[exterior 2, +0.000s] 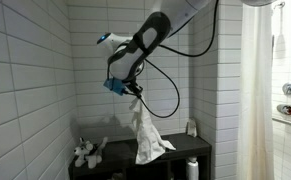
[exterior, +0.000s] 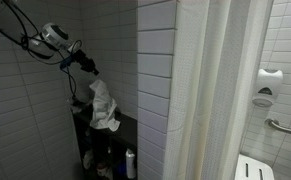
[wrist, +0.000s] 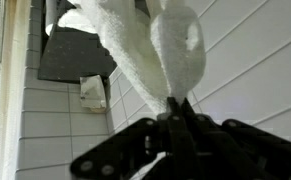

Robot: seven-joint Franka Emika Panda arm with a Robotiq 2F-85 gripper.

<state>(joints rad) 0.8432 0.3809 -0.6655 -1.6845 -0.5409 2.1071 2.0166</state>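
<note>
A white towel [exterior 2: 145, 130] hangs from my gripper [exterior 2: 131, 92], which is shut on its top edge. In both exterior views the cloth [exterior: 103, 105] dangles onto a dark shelf [exterior 2: 180, 150] set in a tiled niche. In the wrist view the black jaws [wrist: 173, 108] stand pinched together on the white fabric [wrist: 150, 45], which spreads out away from the camera. The towel's lower end touches the shelf top.
A small grey and white stuffed toy dog [exterior 2: 85, 152] lies on the shelf's end. Bottles [exterior: 130, 163] stand under the shelf. A pale shower curtain [exterior: 210, 100] hangs beside the niche, with a grab bar [exterior: 285, 128] and folding seat [exterior: 250, 168] beyond. Tiled walls close in.
</note>
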